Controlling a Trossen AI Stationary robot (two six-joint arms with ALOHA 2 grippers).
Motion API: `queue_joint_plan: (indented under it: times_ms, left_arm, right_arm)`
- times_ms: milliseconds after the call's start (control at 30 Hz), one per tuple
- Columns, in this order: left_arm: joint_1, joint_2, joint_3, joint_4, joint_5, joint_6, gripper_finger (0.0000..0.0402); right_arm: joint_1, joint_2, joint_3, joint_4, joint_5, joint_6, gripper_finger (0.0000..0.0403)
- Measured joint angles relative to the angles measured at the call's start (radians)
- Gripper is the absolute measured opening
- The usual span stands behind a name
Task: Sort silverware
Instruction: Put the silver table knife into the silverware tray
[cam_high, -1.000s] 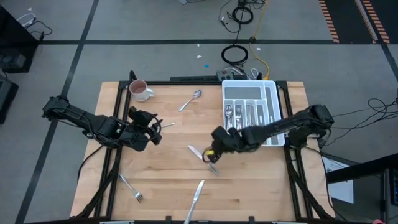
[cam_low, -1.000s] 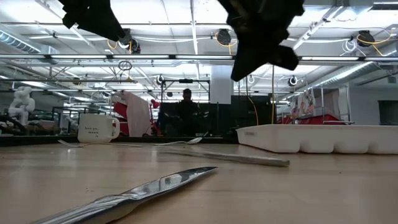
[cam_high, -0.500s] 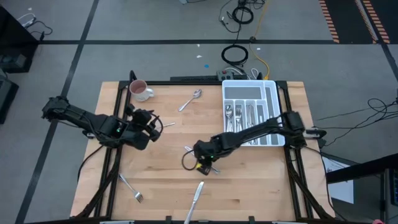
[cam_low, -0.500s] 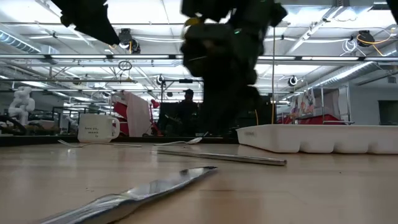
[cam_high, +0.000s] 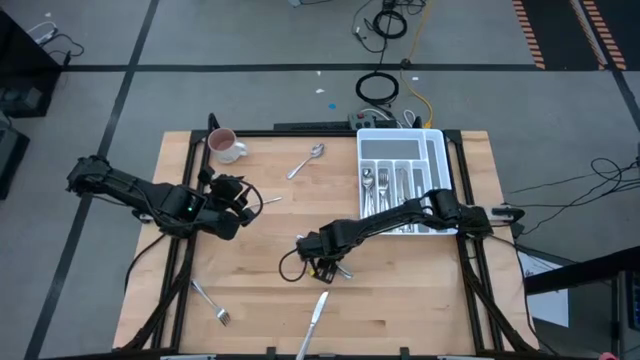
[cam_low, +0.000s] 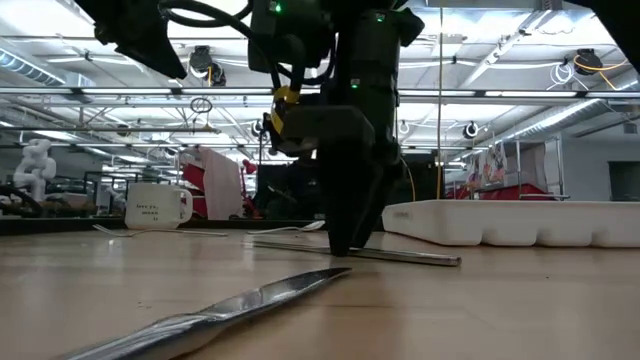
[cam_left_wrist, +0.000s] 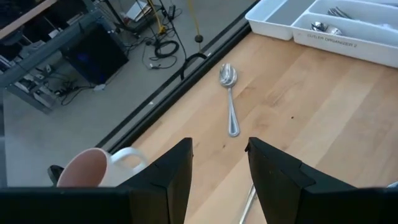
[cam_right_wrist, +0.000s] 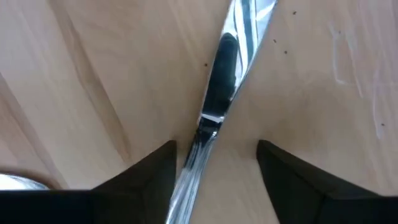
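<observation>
High view: the right gripper (cam_high: 322, 266) reaches down to a knife (cam_high: 331, 258) at table centre; the left gripper (cam_high: 243, 196) waits near the mug (cam_high: 224, 145).

Low view: the knife (cam_low: 355, 252) lies flat, left of the tray (cam_low: 520, 222).

Right wrist view: the spread fingers (cam_right_wrist: 149, 180) straddle the knife (cam_right_wrist: 214, 112), not pinching it.

Left wrist view: the left fingers (cam_left_wrist: 171, 177) stand apart, holding nothing.

Step in hand: pickup. The next move calls for closing on the handle.

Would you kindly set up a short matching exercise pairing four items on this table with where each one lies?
Things:
1. mug
2. lone spoon
3. fork
4. knife under the right gripper

Places:
A. near the table's front left corner
B. at the back left corner
C. mid-table, straddled by open fingers
D. back edge, between the mug and the cutlery tray

Pairs: 1-B, 2-D, 3-A, 4-C
</observation>
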Motion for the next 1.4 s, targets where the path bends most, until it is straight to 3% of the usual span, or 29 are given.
queue_joint_plan:
  times_ms: [233,300,1133,1400]
  left_arm:
    - [-0.001,0.000,0.000,-0.029,0.002,-0.002,0.0162]
    - [-0.001,0.000,0.000,-0.036,0.002,-0.002,0.0162]
    - [-0.001,0.000,0.000,-0.043,0.001,-0.002,0.0162]
    - [-0.001,0.000,0.000,-0.043,0.000,-0.003,0.0162]
  right_arm:
    - [0.025,0.047,0.006,0.001,-0.005,-0.013,0.0044]
    - [0.027,0.047,0.006,0.008,-0.001,-0.012,0.0015]
    - [-0.015,0.072,0.280,-0.212,0.008,-0.028,0.0000]
    - [-0.025,0.048,0.320,-0.410,0.006,-0.075,0.0000]
